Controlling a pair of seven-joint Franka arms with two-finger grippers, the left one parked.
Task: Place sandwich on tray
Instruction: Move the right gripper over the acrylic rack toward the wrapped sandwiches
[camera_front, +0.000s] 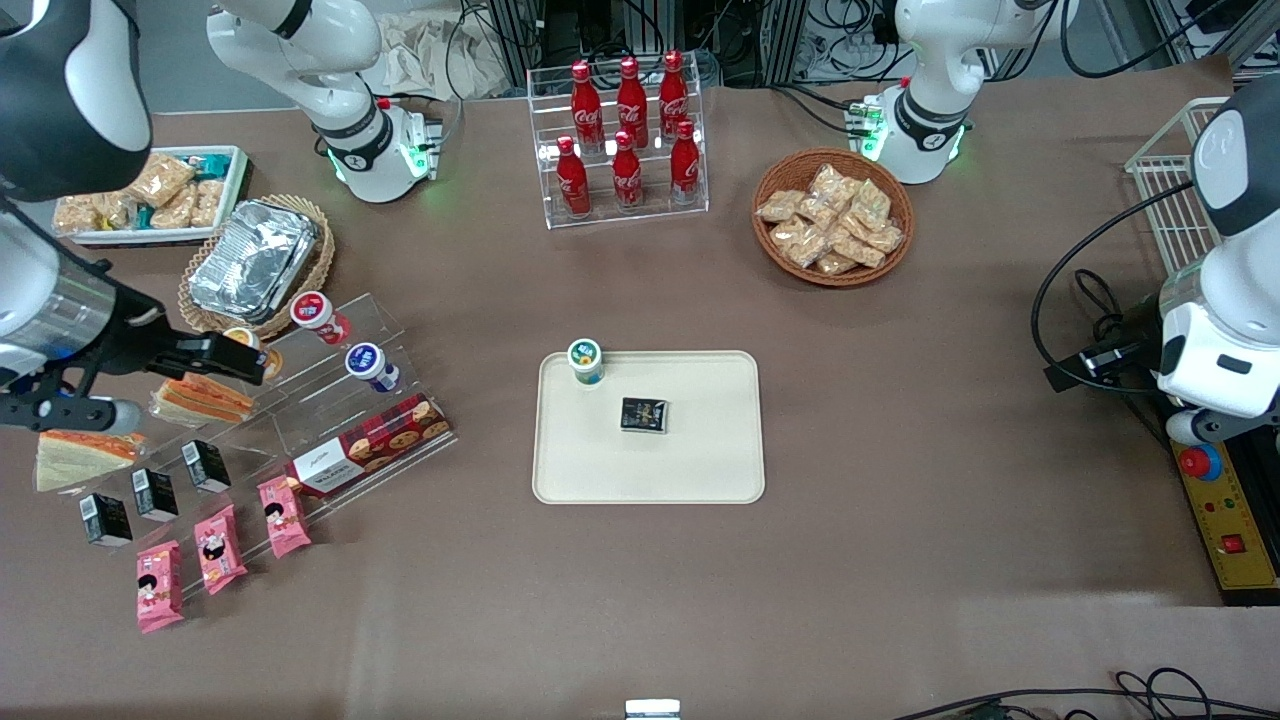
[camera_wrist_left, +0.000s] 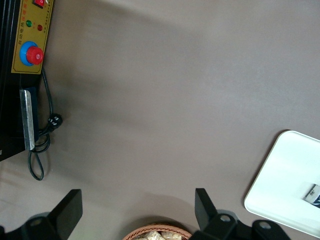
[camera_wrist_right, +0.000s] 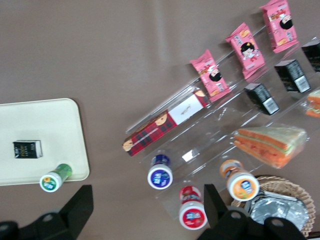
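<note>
- Front view: no sandwich is on the tray yet; the sandwich (camera_front: 88, 457) is seen on the clear rack (camera_front: 300, 400) at the working arm's end, well apart from the tray (camera_front: 700, 470).
- Right wrist view: the gripper (camera_wrist_right: 145, 207) is held high above the rack, fingers (camera_wrist_right: 80, 202) spread, nothing gripped.

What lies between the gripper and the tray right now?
Front view: a blue-lidded cup, then bare table, lie between the open gripper, at the working arm's end of the table, and the tray.
</note>
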